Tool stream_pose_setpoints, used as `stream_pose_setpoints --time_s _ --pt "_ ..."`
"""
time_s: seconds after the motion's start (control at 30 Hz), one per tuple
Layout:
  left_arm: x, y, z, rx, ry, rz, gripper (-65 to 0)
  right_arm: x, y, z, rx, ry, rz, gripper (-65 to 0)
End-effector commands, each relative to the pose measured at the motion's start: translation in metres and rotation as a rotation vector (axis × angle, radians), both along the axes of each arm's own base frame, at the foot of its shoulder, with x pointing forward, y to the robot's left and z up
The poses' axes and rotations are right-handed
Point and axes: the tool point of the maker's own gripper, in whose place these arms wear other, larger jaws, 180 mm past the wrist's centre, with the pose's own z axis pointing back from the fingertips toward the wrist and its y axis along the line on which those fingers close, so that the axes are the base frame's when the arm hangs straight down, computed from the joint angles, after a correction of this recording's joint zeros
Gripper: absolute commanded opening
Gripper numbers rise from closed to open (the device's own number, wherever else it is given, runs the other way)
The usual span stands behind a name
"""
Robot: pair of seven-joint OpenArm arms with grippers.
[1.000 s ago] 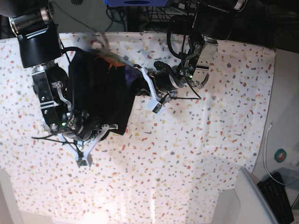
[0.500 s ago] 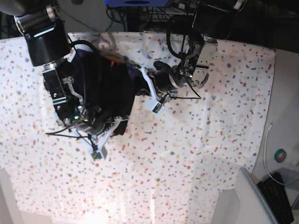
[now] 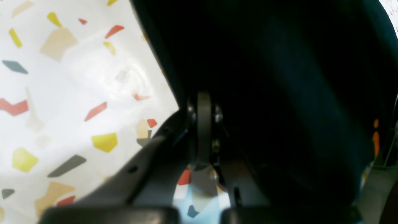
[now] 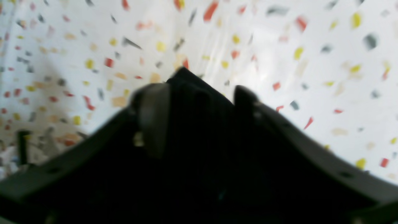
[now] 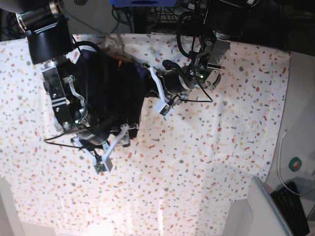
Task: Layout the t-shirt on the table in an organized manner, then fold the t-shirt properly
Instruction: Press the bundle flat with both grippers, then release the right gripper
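The black t-shirt [image 5: 115, 93] lies bunched between my two arms on the speckled table [image 5: 221, 147]. An orange mark [image 5: 118, 61] shows at its upper edge. My right gripper [image 5: 114, 141], on the base view's left, is opening on a fold of the t-shirt; the right wrist view shows the black fabric [image 4: 199, 102] between its fingers on the table [image 4: 279, 46]. My left gripper [image 5: 153, 86] is shut on the t-shirt's other side; in the left wrist view the dark fabric [image 3: 279, 77] fills the right, next to the table [image 3: 62, 93].
The table's right edge [image 5: 283, 98] borders grey floor with a white cable [image 5: 280, 152], a black keyboard [image 5: 295, 206] and a pale grey box [image 5: 263, 206]. Dark equipment stands behind the table's far edge [image 5: 147, 10].
My right arm has swung toward the base view's right with its corner of the t-shirt, bringing the fabric closer to the left gripper. The left arm has barely shifted.
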Motion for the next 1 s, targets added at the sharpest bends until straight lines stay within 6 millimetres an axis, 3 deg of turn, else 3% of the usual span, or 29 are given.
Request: stream_pose_setpoints --time_s 0.0,0.07,0.2,0.27,0.8,0.9,0.97 --pt "0.001 0.005 -0.004 0.034 0.008 -0.007 -65.0 0.014 -0.019 0.022 0.006 -0.074 -0.046 -28.8" --pt "0.0 0.006 -0.006 0.034 0.018 -0.005 -65.0 0.015 -0.043 0.029 0.012 -0.094 -0.115 -28.8" --pt "-0.003 0.006 -0.008 0.036 0.022 -0.005 -65.0 0.007 -0.095 0.0 -0.04 0.039 -0.244 -28.8" --pt "-0.003 0.009 -0.008 0.04 0.022 -0.005 -65.0 0.003 -0.108 -0.01 -0.066 0.067 -0.26 -28.5" --pt "-0.003 0.017 -0.01 0.055 0.023 -0.004 -65.0 -0.026 -0.113 -0.032 -0.089 0.18 -0.258 -29.0" --pt "-0.003 0.017 -0.01 0.055 0.023 -0.004 -65.0 -0.029 -0.113 -0.035 -0.088 0.186 -0.257 -37.8" --pt "-0.003 0.017 -0.01 0.056 0.024 -0.004 -65.0 -0.029 -0.113 -0.035 -0.088 0.187 -0.255 -52.8"
